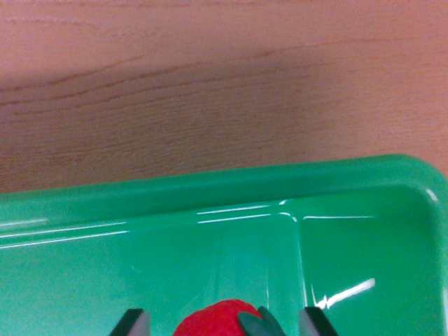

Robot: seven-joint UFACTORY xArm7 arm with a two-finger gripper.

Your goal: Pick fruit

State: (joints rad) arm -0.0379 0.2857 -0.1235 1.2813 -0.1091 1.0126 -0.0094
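Fruit (pixel 213 319): red, green-stalked, low in your green tray (pixel 210 189), at the wrist view's bottom edge.
Hand (pixel 222 323): fingers apart, straddling the fruit so you can close on it.
Counter (pixel 210 91): wood, beyond the tray's rim.

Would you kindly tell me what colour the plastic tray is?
The glossy plastic tray is bright green, seen in the wrist view, the only view.

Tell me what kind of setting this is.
Probably a lab or tabletop demo rig, though little shows: a wood-grain table, a green plastic tray, and a red fruit between the gripper fingers.
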